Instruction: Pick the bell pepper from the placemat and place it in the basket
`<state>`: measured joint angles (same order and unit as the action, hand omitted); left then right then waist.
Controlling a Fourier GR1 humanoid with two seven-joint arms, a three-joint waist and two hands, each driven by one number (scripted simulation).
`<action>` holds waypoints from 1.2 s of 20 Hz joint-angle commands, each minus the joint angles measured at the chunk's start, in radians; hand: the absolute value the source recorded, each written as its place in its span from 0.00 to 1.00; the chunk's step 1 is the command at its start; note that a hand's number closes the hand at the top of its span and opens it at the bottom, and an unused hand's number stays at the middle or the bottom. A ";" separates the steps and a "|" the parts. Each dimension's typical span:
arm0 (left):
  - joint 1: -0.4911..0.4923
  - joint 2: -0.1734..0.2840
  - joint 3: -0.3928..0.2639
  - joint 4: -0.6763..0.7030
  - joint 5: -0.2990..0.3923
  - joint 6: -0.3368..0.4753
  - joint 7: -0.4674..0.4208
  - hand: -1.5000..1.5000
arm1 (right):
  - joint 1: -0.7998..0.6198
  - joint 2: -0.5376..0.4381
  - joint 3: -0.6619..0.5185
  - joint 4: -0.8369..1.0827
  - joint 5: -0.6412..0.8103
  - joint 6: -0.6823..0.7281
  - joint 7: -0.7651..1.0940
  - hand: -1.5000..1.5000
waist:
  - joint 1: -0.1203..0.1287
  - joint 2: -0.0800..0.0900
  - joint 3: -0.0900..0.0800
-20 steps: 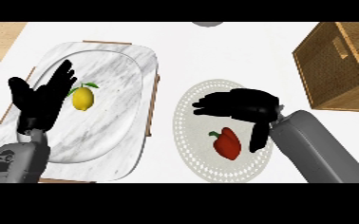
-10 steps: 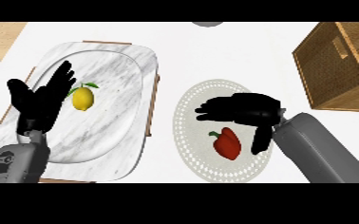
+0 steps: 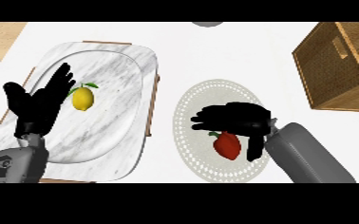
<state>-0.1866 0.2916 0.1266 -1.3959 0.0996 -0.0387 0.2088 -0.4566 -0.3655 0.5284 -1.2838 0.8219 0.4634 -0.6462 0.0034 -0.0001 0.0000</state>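
Right hand (image 3: pixel 235 119) just above pepper (image 3: pixel 227 145)

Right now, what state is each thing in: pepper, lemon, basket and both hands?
Pepper: lying on the placemat, not lifted.
Lemon: lying on the marble tray, untouched.
Basket: at the right edge, nothing visible inside.
Right hand: over the pepper, thumb beside it, not closed on it.
Left hand: open, resting at the left.

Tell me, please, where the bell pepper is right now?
The bell pepper lies on the round placemat, lower right of the head view, just under the right hand.
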 commanded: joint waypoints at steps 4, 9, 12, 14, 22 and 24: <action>-0.028 0.013 0.012 -0.050 0.002 -0.007 0.077 0.50 | -0.012 -0.022 0.053 0.030 0.125 -0.043 -0.126 1.00 | 0.002 0.000 0.000; -0.022 -0.013 0.009 -0.012 -0.034 0.003 0.029 0.50 | 0.022 0.035 0.054 0.088 0.199 -0.120 -0.148 1.00 | 0.001 0.001 0.000; -0.033 -0.013 0.002 -0.005 -0.026 -0.005 0.033 0.50 | -0.042 0.115 -0.117 0.178 0.121 -0.069 0.126 1.00 | 0.016 0.005 0.000; -0.028 0.002 0.027 0.010 -0.022 0.000 0.020 0.50 | -0.030 0.103 -0.292 0.207 0.080 -0.116 0.324 1.00 | -0.023 0.013 -0.001; -0.028 0.001 0.040 0.003 -0.019 0.014 0.021 0.50 | -0.075 0.148 -0.620 0.306 0.025 -0.315 0.804 1.00 | -0.050 0.026 -0.002; -0.036 -0.002 0.031 -0.003 -0.017 0.006 0.021 0.50 | -0.121 0.179 -0.684 0.324 0.020 -0.376 0.937 1.00 | -0.021 0.030 -0.003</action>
<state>-0.2168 0.2919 0.1621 -1.3915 0.0797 -0.0284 0.2303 -0.5287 -0.2294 -0.0227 -1.0032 0.8594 0.1821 0.0593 -0.0405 0.0245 -0.0020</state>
